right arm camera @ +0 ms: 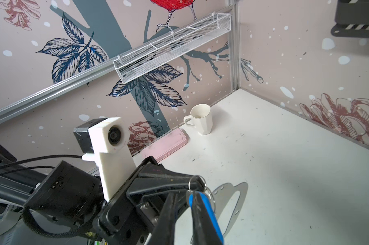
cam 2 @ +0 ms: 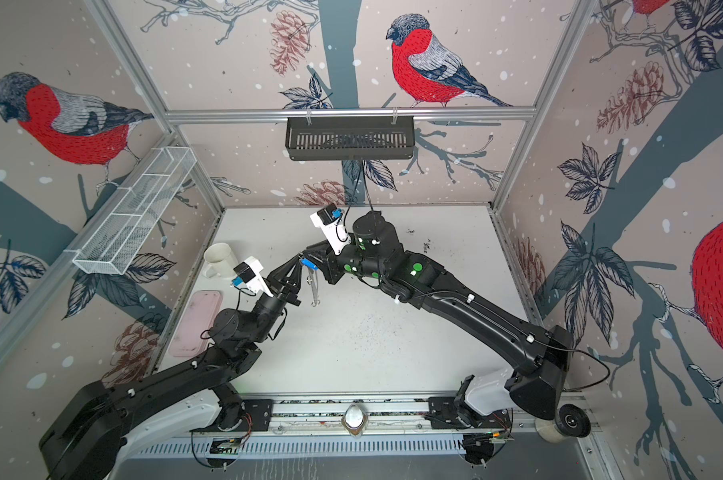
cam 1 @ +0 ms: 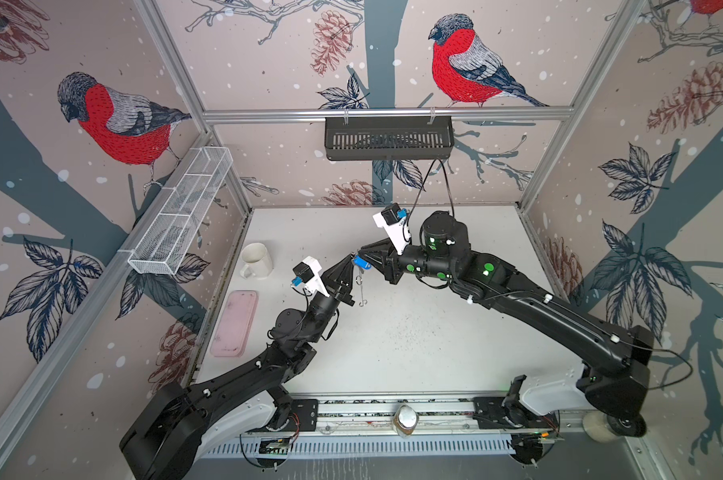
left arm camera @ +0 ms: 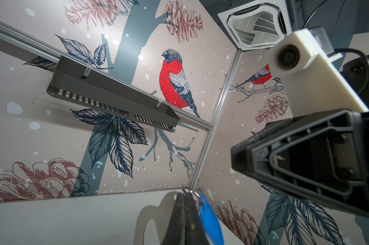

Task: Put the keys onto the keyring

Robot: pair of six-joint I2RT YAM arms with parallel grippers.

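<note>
keys held up between two grippers over the table
left gripper pinched shut on their ring; right gripper nearly closed beside the blue tag, grip unclear. keyring seems to hang edge-on just below.

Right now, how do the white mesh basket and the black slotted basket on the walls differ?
The white mesh basket is fine wire netting; the black slotted basket has solid panels with slots. The white one hangs on the left side wall, the black one on the back wall. Dividers split the white one into compartments; none show in the black one. Both are long, narrow and hang from frame rails.
</note>
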